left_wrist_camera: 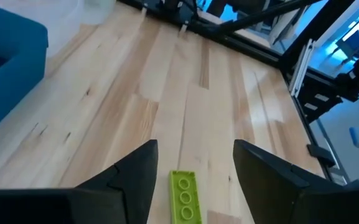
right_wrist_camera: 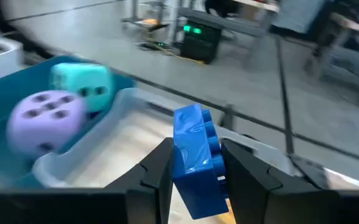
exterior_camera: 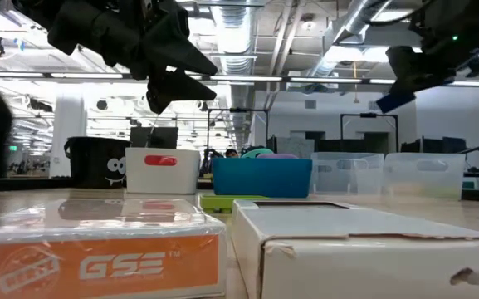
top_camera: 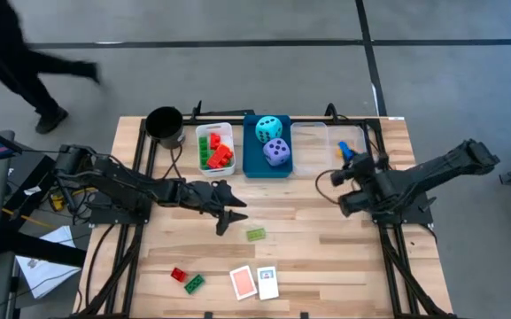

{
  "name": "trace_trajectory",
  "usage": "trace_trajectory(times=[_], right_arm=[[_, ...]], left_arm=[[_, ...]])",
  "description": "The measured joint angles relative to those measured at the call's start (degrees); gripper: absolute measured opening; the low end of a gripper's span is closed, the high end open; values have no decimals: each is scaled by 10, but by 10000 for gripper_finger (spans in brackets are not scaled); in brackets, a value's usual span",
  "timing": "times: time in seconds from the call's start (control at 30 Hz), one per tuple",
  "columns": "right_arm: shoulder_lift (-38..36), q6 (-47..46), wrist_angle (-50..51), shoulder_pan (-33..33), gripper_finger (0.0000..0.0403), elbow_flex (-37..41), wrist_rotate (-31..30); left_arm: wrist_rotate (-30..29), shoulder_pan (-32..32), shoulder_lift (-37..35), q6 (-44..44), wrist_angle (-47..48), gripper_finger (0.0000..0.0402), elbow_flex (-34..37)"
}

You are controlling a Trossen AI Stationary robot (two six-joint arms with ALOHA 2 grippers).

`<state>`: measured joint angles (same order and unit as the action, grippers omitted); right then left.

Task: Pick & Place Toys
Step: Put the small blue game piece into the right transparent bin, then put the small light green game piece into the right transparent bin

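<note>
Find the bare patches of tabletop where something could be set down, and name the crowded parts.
Free: wood between the light green plastic brick and the right gripper. Crowded: back edge with black cup, white bin, blue bin, clear bin.

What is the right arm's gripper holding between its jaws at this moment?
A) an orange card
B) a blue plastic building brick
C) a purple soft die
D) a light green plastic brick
B: in the right wrist view the right gripper is closed on a blue plastic building brick, above the clear plastic bin; the purple soft die sits in the blue bin beside it.
</note>
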<state>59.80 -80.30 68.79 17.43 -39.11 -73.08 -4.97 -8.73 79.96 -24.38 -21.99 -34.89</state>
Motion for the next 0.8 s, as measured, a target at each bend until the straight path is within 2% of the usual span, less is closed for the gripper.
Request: trace_trajectory(times=[0.13, 0.4, 0.7, 0.8], right_arm=[[-13, -29, 48, -33, 114, 0, 17], [8, -7, 43, -102, 124, 0, 63], [86, -4, 19, -146, 209, 0, 66], [103, 34, -8, -143, 234, 0, 57]], left_arm=[[0, 0, 0, 0, 1, 204, 0], [-13, 0, 0, -2, -1, 204, 0], [-24, 0, 0, -3, 1, 205, 0], [-25, -1, 0, -3, 1, 205, 0]])
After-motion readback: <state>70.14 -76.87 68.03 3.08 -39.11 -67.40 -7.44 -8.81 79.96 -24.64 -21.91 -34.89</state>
